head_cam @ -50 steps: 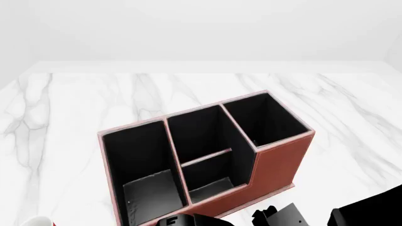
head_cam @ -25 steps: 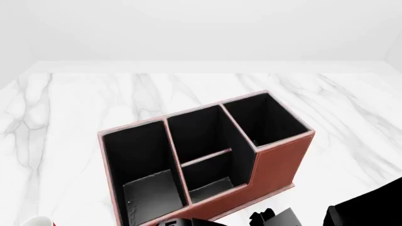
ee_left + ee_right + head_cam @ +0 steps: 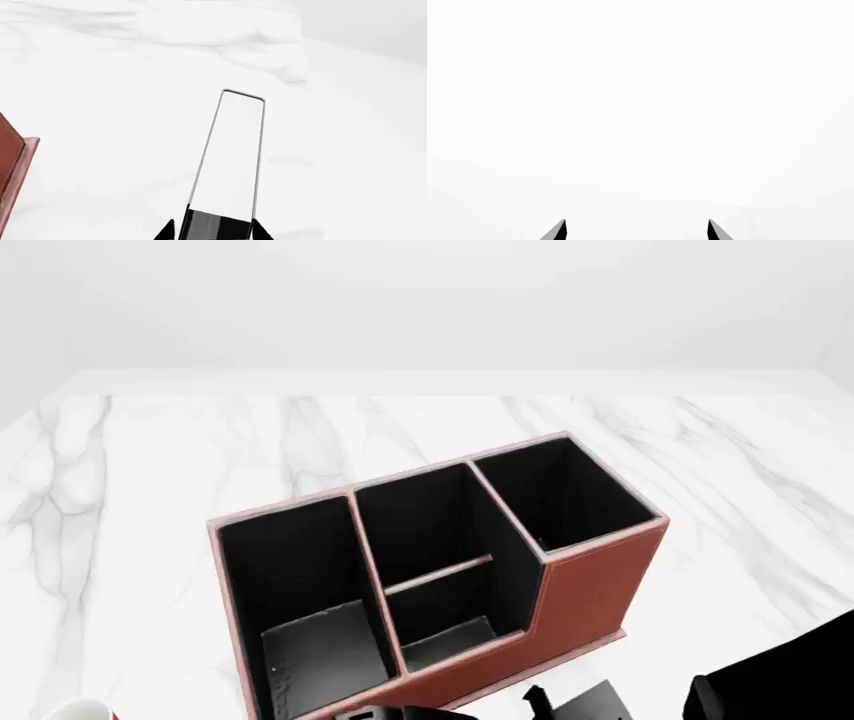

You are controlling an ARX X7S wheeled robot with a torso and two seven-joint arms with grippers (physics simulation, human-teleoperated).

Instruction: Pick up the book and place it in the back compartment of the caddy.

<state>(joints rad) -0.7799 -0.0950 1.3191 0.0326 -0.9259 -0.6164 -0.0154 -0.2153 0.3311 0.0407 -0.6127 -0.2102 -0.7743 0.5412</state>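
Between the two black fingertips of your left end effector (image 3: 215,231), in the left wrist view, stands the book (image 3: 228,160), clamped at its near end with its white page edge and thin dark cover outlines running away from the camera over the marble bench (image 3: 120,100). A reddish-brown corner of the caddy (image 3: 12,165) shows at that view's edge, well apart from the book. From the head view the caddy (image 3: 587,585) sits mid-bench, turned at an angle, its black-lined cells open upward; the book's pale page edge shows at the bottom of this view, beside dark arm parts just in front of the caddy's stepped wall. A sliver of a red-and-white mug (image 3: 83,710) lies beside the caddy's left front corner. Your right end effector (image 3: 636,231) shows two dark fingertips set wide apart with nothing between them, released, against plain white. Compared with half a second ago, the dark parts in front of the caddy have sunk slightly lower in the head view; the caddy itself has not moved.
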